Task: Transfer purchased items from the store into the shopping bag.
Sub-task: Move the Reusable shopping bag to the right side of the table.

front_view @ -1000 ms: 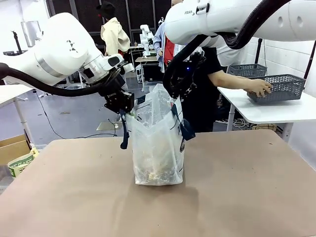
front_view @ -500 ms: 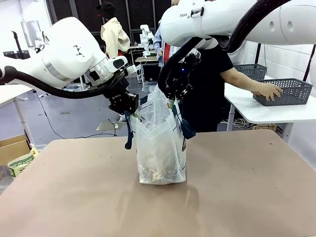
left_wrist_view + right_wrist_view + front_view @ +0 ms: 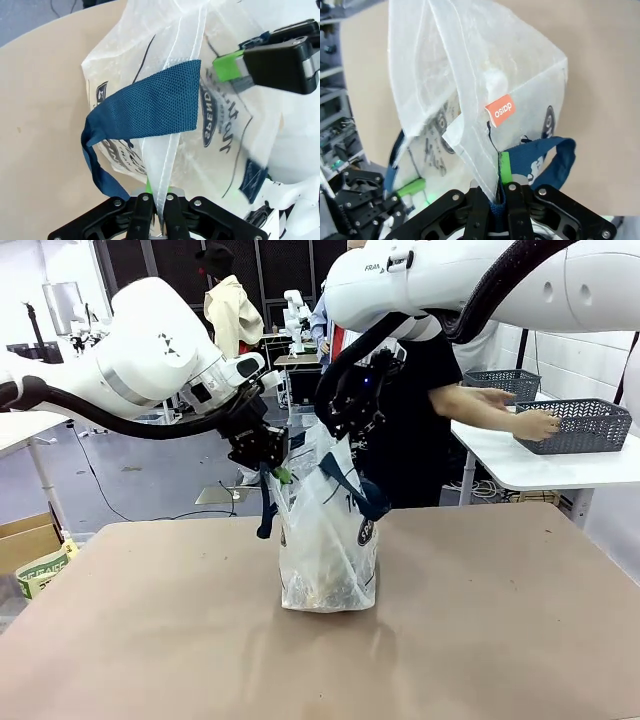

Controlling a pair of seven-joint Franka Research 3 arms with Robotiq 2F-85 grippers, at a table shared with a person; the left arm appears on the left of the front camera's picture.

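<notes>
Brown tabletop [image 3: 480, 640] has the shopping bag [image 3: 325, 550] on it, hanging directly below both sets of jaws. I see left gripper [image 3: 155, 212] fully closed, pinching the bag's clear rim film, with the navy strap [image 3: 150, 110] drooping just past its tips. Same for right gripper [image 3: 492, 195], clamped tight on the opposite rim. Low in the bag, well under the jaws, purchased items [image 3: 320, 590] show hazily. The store basket [image 3: 580, 420] is well off beyond right gripper, with a person's hand [image 3: 540, 423] at its rim.

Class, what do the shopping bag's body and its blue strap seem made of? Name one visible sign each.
The shopping bag: thin translucent plastic film, probably; creased, light passes through. Its handle strap: navy woven webbing, matte; the weave shows.
</notes>
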